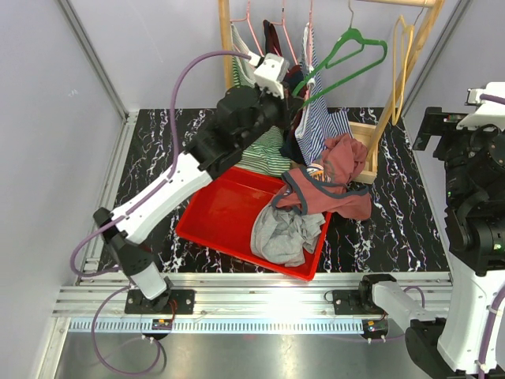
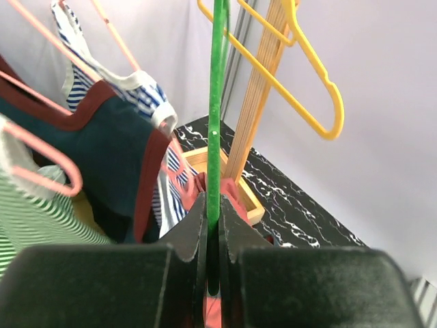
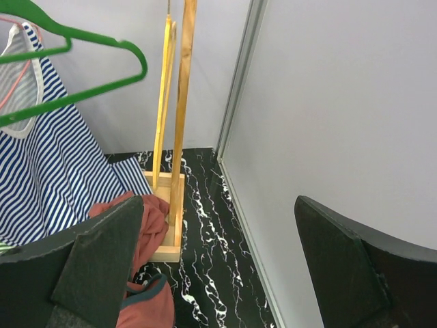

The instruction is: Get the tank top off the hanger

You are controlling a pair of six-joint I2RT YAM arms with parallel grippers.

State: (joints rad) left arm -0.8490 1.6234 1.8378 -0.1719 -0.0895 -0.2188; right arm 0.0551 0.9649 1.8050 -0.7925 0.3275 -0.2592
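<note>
Pinching thin green plastic hanger (image 2: 216, 123) with left pincer (image 2: 213, 229); holding right pincer (image 3: 218, 229) spread wide beside smooth wall (image 3: 341, 102), above marbled bench (image 3: 222, 205).

Grn hanger (image 2: 216, 102) glossy plastic; rack (image 3: 183, 102) matt wood; tray (image 1: 225, 209) shiny plastic; worktop (image 1: 394, 229) glossy marble-look; striped top (image 3: 48, 157) soft cloth.

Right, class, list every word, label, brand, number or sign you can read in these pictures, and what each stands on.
No text can be read in any of the three views.
The green hanger, the striped top, the red tray and the wooden rack show no lettering, label or number.
</note>
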